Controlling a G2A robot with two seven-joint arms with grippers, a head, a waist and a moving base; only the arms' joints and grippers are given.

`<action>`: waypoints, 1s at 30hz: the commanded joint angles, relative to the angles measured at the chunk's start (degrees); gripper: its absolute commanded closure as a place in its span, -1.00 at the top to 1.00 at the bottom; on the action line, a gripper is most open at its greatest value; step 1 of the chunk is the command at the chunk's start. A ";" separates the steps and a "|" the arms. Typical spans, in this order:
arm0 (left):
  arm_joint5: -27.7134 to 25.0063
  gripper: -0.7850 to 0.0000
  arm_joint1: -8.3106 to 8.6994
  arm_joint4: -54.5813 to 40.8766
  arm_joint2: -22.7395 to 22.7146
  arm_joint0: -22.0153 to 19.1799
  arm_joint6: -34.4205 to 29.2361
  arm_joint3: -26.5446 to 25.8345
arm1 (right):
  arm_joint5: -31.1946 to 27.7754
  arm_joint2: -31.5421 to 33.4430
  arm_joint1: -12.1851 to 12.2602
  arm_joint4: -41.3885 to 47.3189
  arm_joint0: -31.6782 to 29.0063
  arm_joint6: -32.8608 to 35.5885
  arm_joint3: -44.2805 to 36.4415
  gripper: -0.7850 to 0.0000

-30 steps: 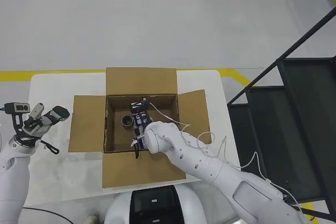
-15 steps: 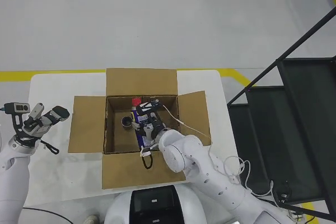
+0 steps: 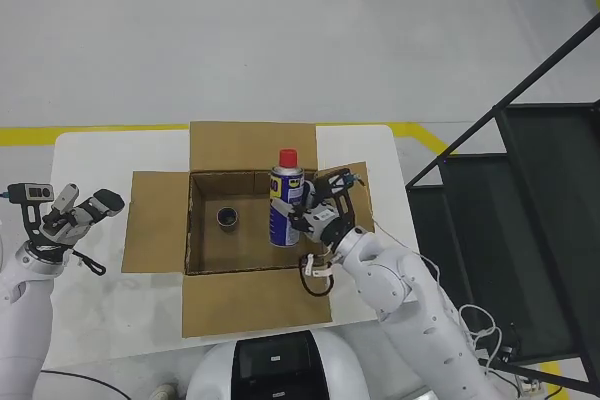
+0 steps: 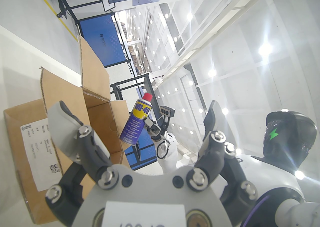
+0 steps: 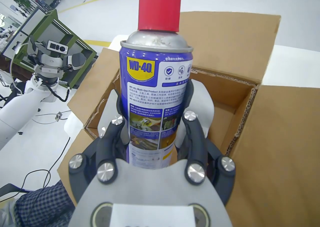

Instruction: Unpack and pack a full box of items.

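Note:
My right gripper (image 3: 302,222) is shut on a blue spray can (image 3: 287,206) with a red cap, holding it upright above the right half of the open cardboard box (image 3: 242,146). In the right wrist view the spray can (image 5: 156,80) stands between the fingers (image 5: 193,102), over the cardboard box (image 5: 232,45). A small dark round can (image 3: 226,217) sits on the box floor at the left. My left gripper (image 3: 88,208) is open and empty, raised over the table's left part. From the left wrist view, the spray can (image 4: 137,119) hangs beside the box (image 4: 30,127).
The box rests on a white table (image 3: 90,170) with all flaps folded out. A black metal shelf rack stands to the right of the table. A yellow floor line (image 3: 80,132) runs behind it.
My right arm has lifted the spray can up out of the box and drawn back to the right. The left arm has stayed still.

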 commanded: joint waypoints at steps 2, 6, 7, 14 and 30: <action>0.00 1.00 0.00 0.00 0.00 0.00 0.00 0.00 | 0.08 -0.03 -0.01 0.00 0.03 0.04 0.01 -1.00; 0.00 1.00 0.00 0.00 0.00 0.00 0.00 0.00 | 0.08 -0.03 -0.01 0.00 0.03 0.04 0.01 -1.00; 0.00 1.00 0.00 0.00 0.00 0.00 0.00 0.00 | 0.08 -0.03 -0.01 0.00 0.03 0.04 0.01 -1.00; 0.00 1.00 0.00 0.00 0.00 0.00 0.00 0.00 | 0.08 -0.03 -0.01 0.00 0.03 0.04 0.01 -1.00; 0.00 1.00 0.00 0.00 0.00 0.00 0.00 0.00 | -2.79 6.31 0.63 2.06 -4.25 -8.17 -3.86 -1.00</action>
